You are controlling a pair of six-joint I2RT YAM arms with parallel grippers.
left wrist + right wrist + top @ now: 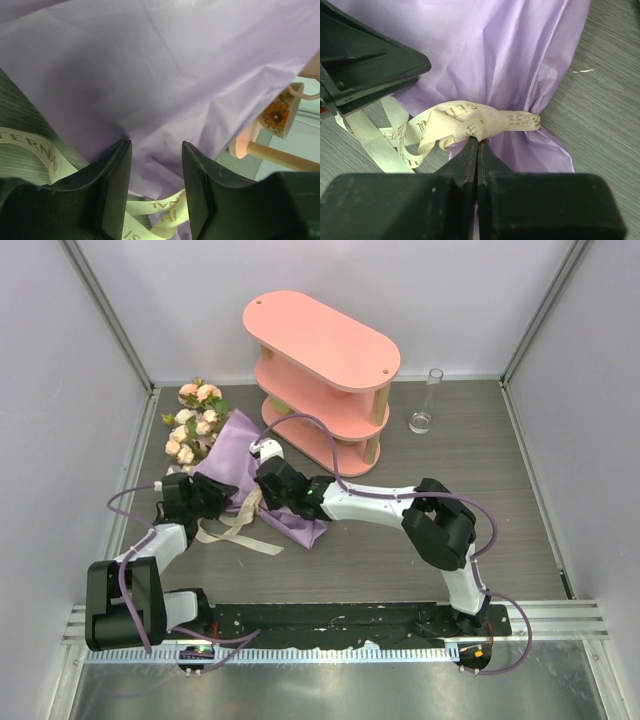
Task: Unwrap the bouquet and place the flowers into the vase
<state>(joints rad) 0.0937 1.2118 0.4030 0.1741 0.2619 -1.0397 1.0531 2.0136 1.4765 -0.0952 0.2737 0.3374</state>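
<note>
The bouquet lies on its side at the table's left. Its flowers (195, 425), pink and cream roses, stick out of the purple paper cone (238, 452). A cream ribbon (470, 120) is knotted round the cone's narrow waist, and its loose ends (235, 532) trail on the table. My right gripper (478, 141) is shut, its tips pinching the ribbon at the knot. My left gripper (156, 170) is open against the purple paper (165, 70), with ribbon (160, 210) lying below its fingers (117, 190). The clear glass vase (423, 405) stands far right of the bouquet.
A pink three-tier oval shelf (320, 380) stands at the back centre, between bouquet and vase; its edge (245, 142) shows in the left wrist view. The left gripper's black body (365, 60) sits close to the knot. White walls enclose the table.
</note>
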